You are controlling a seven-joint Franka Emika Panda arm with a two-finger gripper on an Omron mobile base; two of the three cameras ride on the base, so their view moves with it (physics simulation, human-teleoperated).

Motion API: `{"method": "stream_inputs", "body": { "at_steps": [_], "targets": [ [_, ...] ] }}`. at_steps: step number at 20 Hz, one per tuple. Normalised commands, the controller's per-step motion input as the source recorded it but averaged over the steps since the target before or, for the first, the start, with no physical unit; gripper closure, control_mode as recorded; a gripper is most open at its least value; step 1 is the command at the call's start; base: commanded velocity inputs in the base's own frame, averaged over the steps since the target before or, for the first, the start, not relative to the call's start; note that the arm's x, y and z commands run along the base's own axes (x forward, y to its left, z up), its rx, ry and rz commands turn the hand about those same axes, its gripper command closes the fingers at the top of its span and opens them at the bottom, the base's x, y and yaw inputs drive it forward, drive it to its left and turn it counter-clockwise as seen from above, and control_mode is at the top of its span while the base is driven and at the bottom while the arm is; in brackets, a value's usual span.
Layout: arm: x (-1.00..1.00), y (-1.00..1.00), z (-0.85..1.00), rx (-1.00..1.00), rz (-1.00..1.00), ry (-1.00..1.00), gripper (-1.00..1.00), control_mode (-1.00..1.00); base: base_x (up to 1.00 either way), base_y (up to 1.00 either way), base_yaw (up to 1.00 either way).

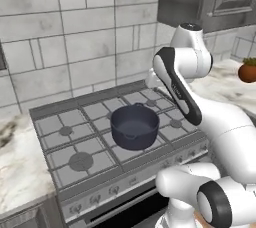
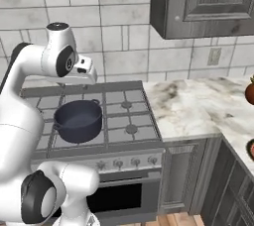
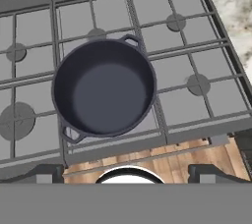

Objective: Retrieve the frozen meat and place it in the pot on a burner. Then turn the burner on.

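- One pincer [image 3: 126,174] is seen hanging above the front edge of the stove [image 1: 70,169], its two dark tips spread wide and nothing held between them; no frozen meat is carried, so the first step of the task is judged not yet done.
- Below the tips, the row of knobs [image 2: 119,163] is set along the stove's front panel; should the hand be lowered carelessly here, a knob could be nudged and a burner lit under an empty vessel.
- Just beyond, the pot [image 3: 104,88] is shown standing upright on the centre grate, empty, its two small handles pointing toward and away from the front. It appears to sit over the front centre burner, yet the wrong knob could be chosen later and a burner beside it lit instead.
- Farther right, the marble tabletop [image 2: 198,108] is seen beside the stove, with a red-brown round object [image 1: 248,71] at its far end; what it is cannot be told, and it could be mistaken for the meat.
- Where the frozen meat lies cannot be told from these views; a drive of the base is judged likely, and the raised arm could strike the dark wall cabinet [image 2: 208,2] during it.
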Motion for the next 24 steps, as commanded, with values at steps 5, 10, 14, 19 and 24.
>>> {"method": "stream_inputs", "body": {
  "at_steps": [5,10,14,19,24],
  "targets": [
    [0.0,0.0,0.0,0.0,0.0,0.0,-1.0,1.0,-0.15,0.0,-0.35],
    [0.0,0.0,0.0,0.0,0.0,0.0,-1.0,1.0,-0.06,0.0,-0.32],
    [0.0,0.0,0.0,0.0,0.0,0.0,-1.0,1.0,-0.09,0.0,-0.32],
    [0.0,0.0,0.0,0.0,0.0,0.0,-1.0,1.0,-0.15,0.0,-0.32],
    [0.0,0.0,0.0,0.0,0.0,0.0,-1.0,1.0,-0.18,0.0,-0.32]
  ]
}}
